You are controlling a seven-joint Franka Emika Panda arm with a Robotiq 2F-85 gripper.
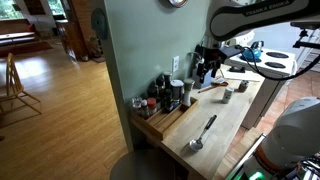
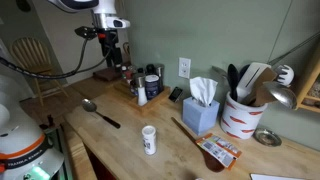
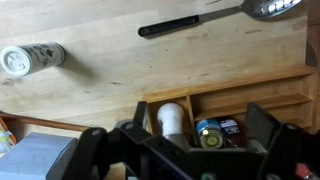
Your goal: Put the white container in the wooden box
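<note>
The white container [image 2: 149, 139] stands upright on the wooden counter, apart from everything else. It also shows in an exterior view [image 1: 227, 97] and at the top left of the wrist view [image 3: 30, 57]. The wooden box [image 3: 235, 80] lies along the wall in both exterior views [image 1: 165, 122] [image 2: 107, 74]. It holds a white bottle [image 3: 172, 118], a can [image 3: 210, 133] and other bottles. My gripper [image 3: 175, 150] is open and empty. It hovers above the box in both exterior views [image 1: 205, 72] [image 2: 113, 62], far from the container.
A metal ladle [image 2: 100, 112] lies on the counter in front of the box. A tissue box [image 2: 203, 105], a utensil crock [image 2: 243, 115] and a flat packet [image 2: 220, 152] stand further along. A second small cup [image 1: 241, 87] sits near the container.
</note>
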